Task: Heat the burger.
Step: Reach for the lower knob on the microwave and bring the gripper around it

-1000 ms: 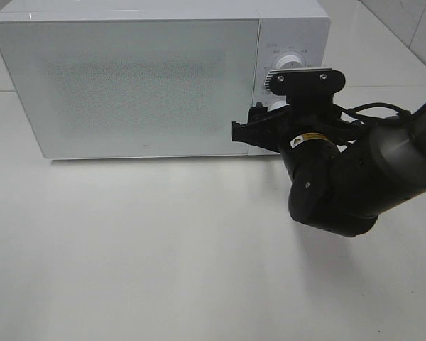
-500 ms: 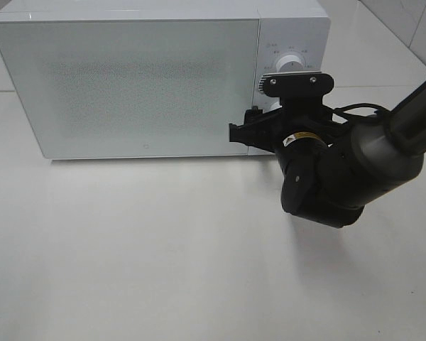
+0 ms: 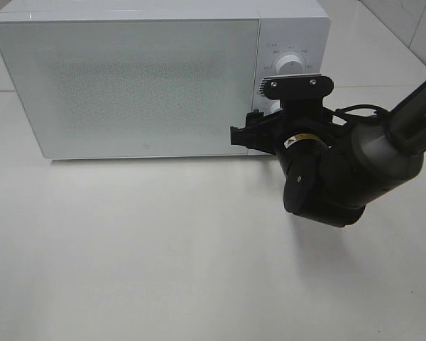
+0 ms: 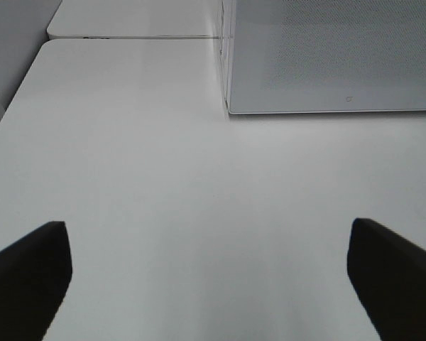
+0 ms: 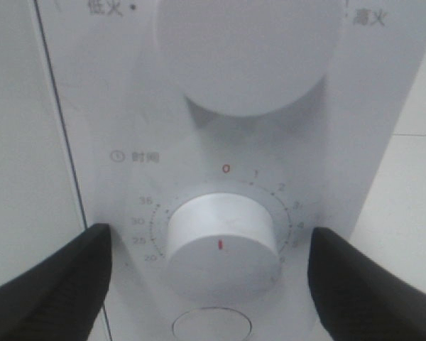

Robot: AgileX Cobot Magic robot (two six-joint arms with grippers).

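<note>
The burger is out of view. The white microwave point(image 3: 142, 78) stands at the back of the table with its door shut. My right gripper point(image 3: 264, 128) is up against the microwave's control panel. In the right wrist view the right gripper point(image 5: 213, 280) is open, with one dark finger point(image 5: 50, 284) on each side of the timer knob point(image 5: 220, 241) and both clear of it. The knob's red mark points to the red 0. My left gripper point(image 4: 213, 284) is open over bare table, holding nothing.
A larger power knob point(image 5: 248, 50) sits above the timer knob, and a round button point(image 5: 211, 325) below it. The microwave's front corner point(image 4: 231, 106) shows in the left wrist view. White table point(image 3: 142, 249) spreads in front of the microwave.
The right arm has shifted slightly left and lower along the control panel, then settled. The left gripper has not visibly moved.
</note>
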